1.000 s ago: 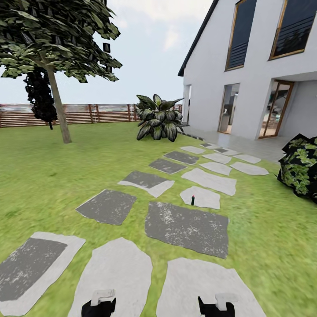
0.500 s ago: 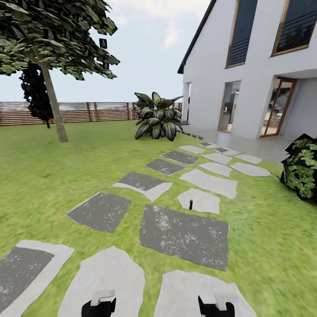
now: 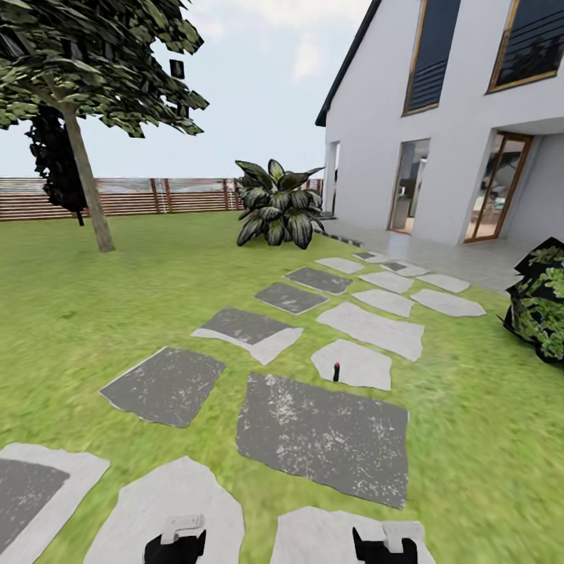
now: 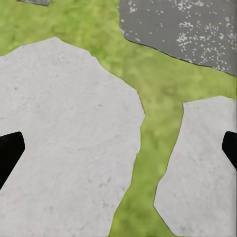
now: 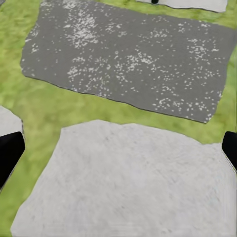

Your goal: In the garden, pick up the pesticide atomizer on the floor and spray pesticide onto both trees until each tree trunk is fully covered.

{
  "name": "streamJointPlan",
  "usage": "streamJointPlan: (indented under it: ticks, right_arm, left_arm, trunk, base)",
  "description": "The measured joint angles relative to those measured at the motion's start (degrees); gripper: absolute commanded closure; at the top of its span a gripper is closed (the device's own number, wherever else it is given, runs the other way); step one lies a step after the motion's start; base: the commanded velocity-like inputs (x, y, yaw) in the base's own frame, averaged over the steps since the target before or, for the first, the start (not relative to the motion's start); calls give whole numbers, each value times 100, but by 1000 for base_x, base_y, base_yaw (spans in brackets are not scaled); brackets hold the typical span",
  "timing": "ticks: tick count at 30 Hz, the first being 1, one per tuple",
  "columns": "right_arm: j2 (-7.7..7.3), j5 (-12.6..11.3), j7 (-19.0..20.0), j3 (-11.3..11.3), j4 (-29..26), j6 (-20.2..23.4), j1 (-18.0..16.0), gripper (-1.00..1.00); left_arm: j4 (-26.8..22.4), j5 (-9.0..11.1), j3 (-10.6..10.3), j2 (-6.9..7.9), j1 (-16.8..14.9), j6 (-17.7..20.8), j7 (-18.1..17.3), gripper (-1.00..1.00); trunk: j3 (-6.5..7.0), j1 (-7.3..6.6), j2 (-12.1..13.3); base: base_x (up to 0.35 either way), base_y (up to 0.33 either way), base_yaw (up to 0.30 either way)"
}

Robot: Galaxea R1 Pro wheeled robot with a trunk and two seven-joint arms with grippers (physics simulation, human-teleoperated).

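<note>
The pesticide atomizer (image 3: 337, 371), a tiny dark bottle with a red top, stands upright at the near edge of a pale paving slab (image 3: 356, 363), a few slabs ahead of me. A tree (image 3: 88, 188) with a bare grey-brown trunk and dark foliage rises at the far left on the lawn. My left gripper (image 3: 176, 540) and right gripper (image 3: 384, 542) hang low at the bottom of the head view. Both are open and hold nothing. In the wrist views the black fingertips (image 4: 9, 153) (image 5: 10, 150) sit wide apart above slabs and grass.
Grey and pale paving slabs (image 3: 323, 435) run ahead toward a white house (image 3: 439, 117). A broad-leaved plant (image 3: 278, 207) stands mid-distance, a dark bush (image 3: 540, 305) at the right. A brown slat fence (image 3: 157, 196) closes the lawn (image 3: 94, 313) behind.
The whole view has shifted: the camera has moved forward and a little to the right, so slabs and atomizer sit nearer and lower. Both grippers keep their pose.
</note>
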Motion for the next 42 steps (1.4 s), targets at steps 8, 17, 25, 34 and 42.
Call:
streamJointPlan:
  ticks: [8,17,25,34,42]
  right_arm:
    - [0,0,0,0,0,0,1,-100]
    - [0,0,0,0,0,0,1,-100]
    - [0,0,0,0,0,0,3,-100]
    - [0,0,0,0,0,0,3,-100]
    - [0,0,0,0,0,0,1,-100]
  left_arm:
    - [0,0,2,1,0,0,2,-100]
    - [0,0,2,2,2,0,3,-100]
    - [0,0,2,8,0,0,3,-100]
    - [0,0,2,8,0,0,3,-100]
    - [0,0,2,5,2,0,3,-100]
  trunk:
    - [0,0,0]
    - [0,0,0]
    - [0,0,0]
    - [0,0,0]
    - [0,0,0]
  base:
    - [307,-164,0]
    - [301,-194,0]
    - [303,-174,0]
    - [311,-141,0]
    - [333,-56,0]
